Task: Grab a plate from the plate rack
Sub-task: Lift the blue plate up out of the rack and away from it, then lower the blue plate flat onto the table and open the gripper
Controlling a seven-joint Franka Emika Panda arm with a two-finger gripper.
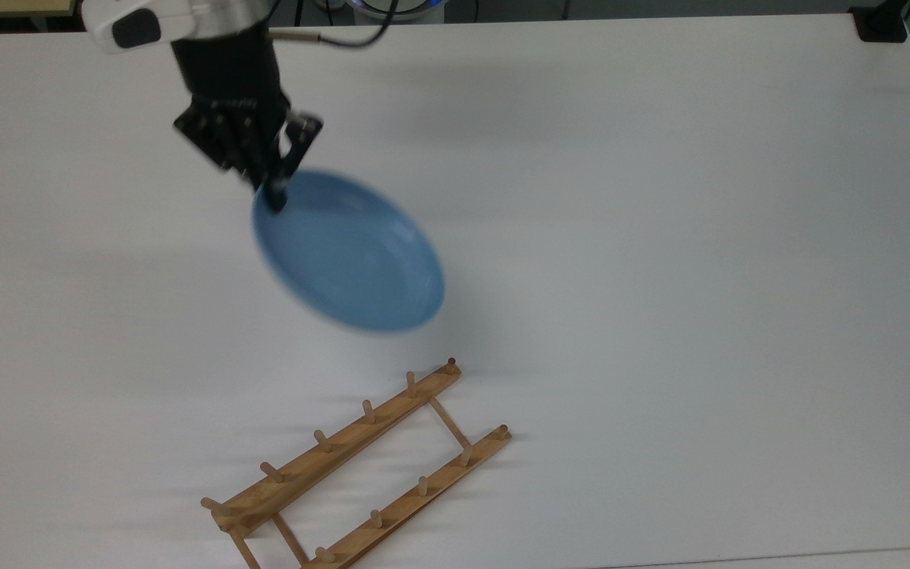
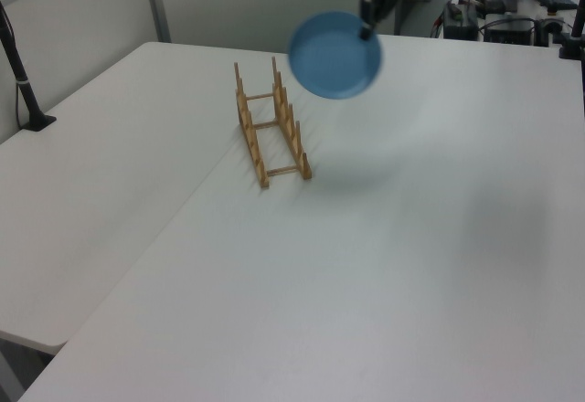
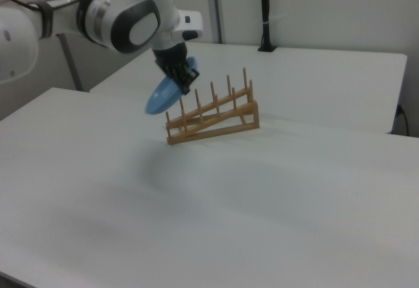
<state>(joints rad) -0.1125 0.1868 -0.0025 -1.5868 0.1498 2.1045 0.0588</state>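
The light-blue plate (image 1: 352, 253) hangs in the air, clear of the plate rack (image 1: 360, 466), held by its rim. My gripper (image 1: 275, 196) is shut on the plate's upper-left edge in the top view. In the left view the plate (image 2: 335, 55) floats above and to the right of the wooden plate rack (image 2: 270, 128), with the gripper (image 2: 368, 27) at its top right rim. In the right view the plate (image 3: 165, 93) shows edge-on, tilted, just left of the plate rack (image 3: 213, 116), under the gripper (image 3: 185, 75). No plate stands between the rack's pegs.
The white table (image 1: 660, 237) spreads wide around the rack. A black post base (image 1: 881, 24) sits at the top view's far right corner. A black pole (image 2: 23, 82) stands at the left view's left edge.
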